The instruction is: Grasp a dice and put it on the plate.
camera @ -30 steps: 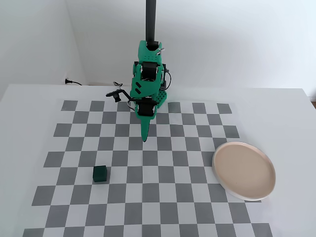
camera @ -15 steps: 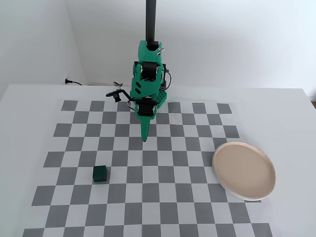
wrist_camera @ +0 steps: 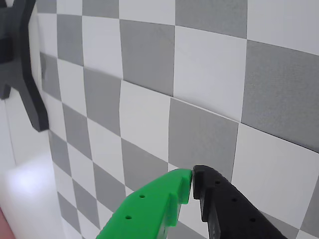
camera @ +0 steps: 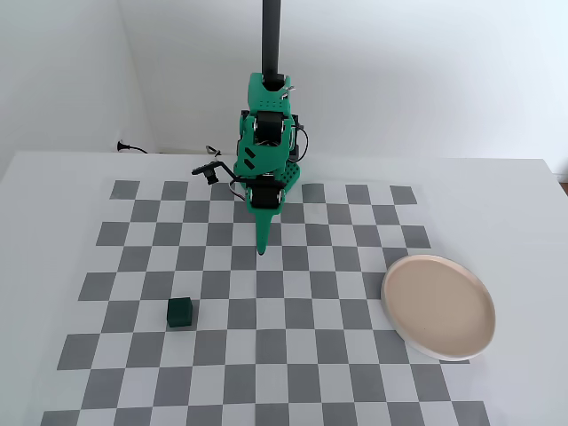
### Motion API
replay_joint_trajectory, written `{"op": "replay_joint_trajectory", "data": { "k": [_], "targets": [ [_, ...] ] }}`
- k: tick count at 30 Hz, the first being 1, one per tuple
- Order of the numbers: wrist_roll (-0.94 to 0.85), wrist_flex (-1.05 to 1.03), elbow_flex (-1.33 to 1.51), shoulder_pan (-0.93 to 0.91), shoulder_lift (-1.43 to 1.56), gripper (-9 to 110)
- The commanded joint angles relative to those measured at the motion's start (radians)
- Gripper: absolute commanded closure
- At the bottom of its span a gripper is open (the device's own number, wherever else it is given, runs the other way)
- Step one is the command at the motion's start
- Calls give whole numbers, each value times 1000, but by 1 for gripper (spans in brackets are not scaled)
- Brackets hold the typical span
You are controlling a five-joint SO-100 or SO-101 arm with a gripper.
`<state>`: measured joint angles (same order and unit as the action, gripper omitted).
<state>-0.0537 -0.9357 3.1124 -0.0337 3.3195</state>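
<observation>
Fixed view | dice (camera: 181, 312): small dark green plain cube | claw (camera: 262, 251): closed, empty

One dice (camera: 181, 311), one plate (camera: 437, 306), one gripper (camera: 263, 251), one checkered mat (camera: 293, 355)
</observation>
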Motion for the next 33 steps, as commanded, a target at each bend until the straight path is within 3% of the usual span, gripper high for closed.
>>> {"op": "replay_joint_trajectory", "data": {
  "k": [1,5,6,7,10,16,21,27,33],
  "targets": [
    [-51,-8,-18,3,17,106],
    [-218,-31,-18,-3,17,106],
    [-313,-38,-18,-11,17,106],
    [-561,-48,-18,-31,17,106],
    [-508,5,-18,-87,15,106],
    [-831,-86,-21,-71,14,106],
    [-1201,-98,-23,-5,14,106],
    [-1448,29,-20,26,15,106],
    [-1525,87,-21,66,15,100]
  ]
}}
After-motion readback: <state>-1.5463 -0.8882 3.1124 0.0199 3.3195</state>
